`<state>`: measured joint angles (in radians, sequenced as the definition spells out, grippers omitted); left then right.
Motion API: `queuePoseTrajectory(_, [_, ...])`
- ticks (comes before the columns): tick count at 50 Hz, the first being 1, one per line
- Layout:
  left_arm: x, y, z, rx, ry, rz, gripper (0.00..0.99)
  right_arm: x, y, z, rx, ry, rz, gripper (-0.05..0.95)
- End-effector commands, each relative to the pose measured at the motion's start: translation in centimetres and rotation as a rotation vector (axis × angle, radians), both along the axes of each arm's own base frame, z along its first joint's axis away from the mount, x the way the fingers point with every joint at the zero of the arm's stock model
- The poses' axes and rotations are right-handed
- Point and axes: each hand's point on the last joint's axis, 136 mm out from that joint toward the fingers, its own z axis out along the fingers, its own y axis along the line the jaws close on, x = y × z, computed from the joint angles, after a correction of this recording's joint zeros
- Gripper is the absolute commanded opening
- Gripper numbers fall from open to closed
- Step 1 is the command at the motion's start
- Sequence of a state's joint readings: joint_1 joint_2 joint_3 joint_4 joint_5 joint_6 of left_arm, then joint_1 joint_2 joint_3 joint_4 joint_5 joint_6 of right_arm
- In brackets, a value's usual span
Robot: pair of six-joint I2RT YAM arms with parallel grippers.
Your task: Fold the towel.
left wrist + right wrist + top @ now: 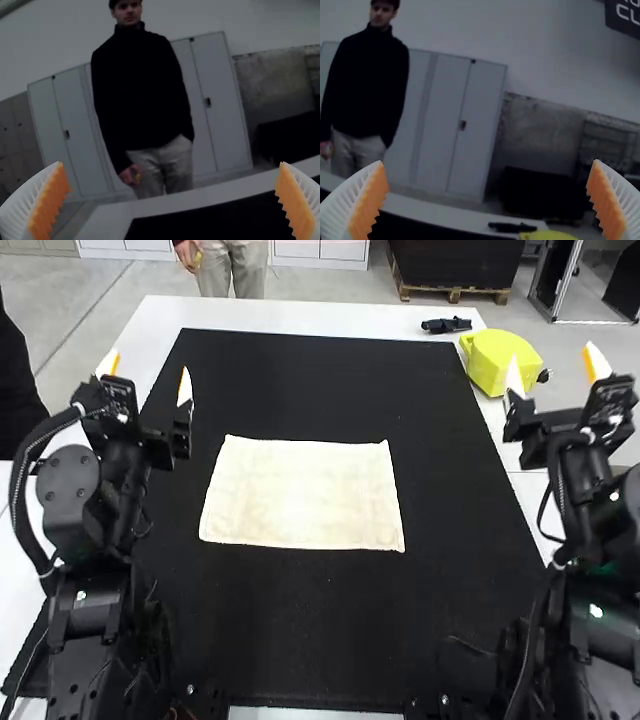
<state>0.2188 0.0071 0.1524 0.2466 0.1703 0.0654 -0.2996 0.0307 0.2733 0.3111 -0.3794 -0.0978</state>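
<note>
"Both open?"

"Yep; L gripper [149, 373] has its jaws wide apart, nothing btwn them; R gripper [555, 365] same; ribbed orange pads [48, 205] shd give decent friction on cloth."

"OK; where's the towel [300, 495]?"

"Spread flat, unfolded, on the black mat [300, 370]; btwn the grippers, nearer L; neither one's touching it."

"How'll it handle?"

"Light, soft, floppy, I'd guess; not fragile, prob. not slippery either; won't hold its own shape, so the middle wd sag once lifted; might spring back a bit at the crease, so press it down after."

"Where to grab?"

"Near edge, at the ends; L gripper on the near-left corner [206, 532], R gripper on the near-right corner [397, 543]; small pinch just inside the edge, bc. tips cd skid over flat cloth or snag the mat; lift both ends tog., keep the edge taut but don't yank, then lay it on the far edge."

"Anything in the way?"

"Doubt it; yellow case [497, 360] sits by the mat's far-right corner, on the white table [300, 312]; well apart from the towel."
</note>
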Motion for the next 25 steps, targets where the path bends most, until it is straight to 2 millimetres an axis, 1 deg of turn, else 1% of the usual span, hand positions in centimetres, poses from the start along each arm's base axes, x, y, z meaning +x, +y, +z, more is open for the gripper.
queuePoseTrajectory(1, [-0.7, 0.6, 2.4, -0.011, -0.038, 0.035, 0.966, -0.1, -0.1, 1.4, 0.034, 0.018, 0.01, 0.91])
queuePoseTrajectory(3, [-0.5, 0.7, 2.8, -0.011, -0.034, 0.039, 0.966, 0.0, -0.2, 1.7, 0.039, 0.028, 0.009, 0.91])
queuePoseTrajectory(5, [-0.5, 0.7, 3.5, -0.011, -0.034, 0.039, 0.966, 0.3, -0.2, 2.0, 0.044, 0.041, 0.009, 0.91])
queuePoseTrajectory(10, [-0.3, 0.6, 6.0, -0.008, -0.032, 0.032, 0.966, 0.8, -0.4, 3.3, 0.05, 0.057, 0.01, 0.91])
queuePoseTrajectory(14, [0.5, 0.6, 7.5, 0.009, 0.001, 0.033, 0.966, 1.4, -0.6, 4.6, 0.07, 0.076, 0.017, 0.91])
queuePoseTrajectory(17, [1.8, 0.7, 8.2, 0.025, 0.039, 0.03, 0.967, 2.3, -0.9, 5.5, 0.077, 0.098, 0.015, 0.91])
queuePoseTrajectory(20, [3.7, 0.4, 8.1, 0.037, 0.099, -0.001, 0.967, 3.5, -1.1, 5.8, 0.087, 0.133, 0.025, 0.91])
queuePoseTrajectory(25, [6.4, 0.9, 7.8, 0.028, 0.164, -0.008, 0.967, 6.1, -1.3, 5.0, 0.102, 0.225, 0.063, 0.91])
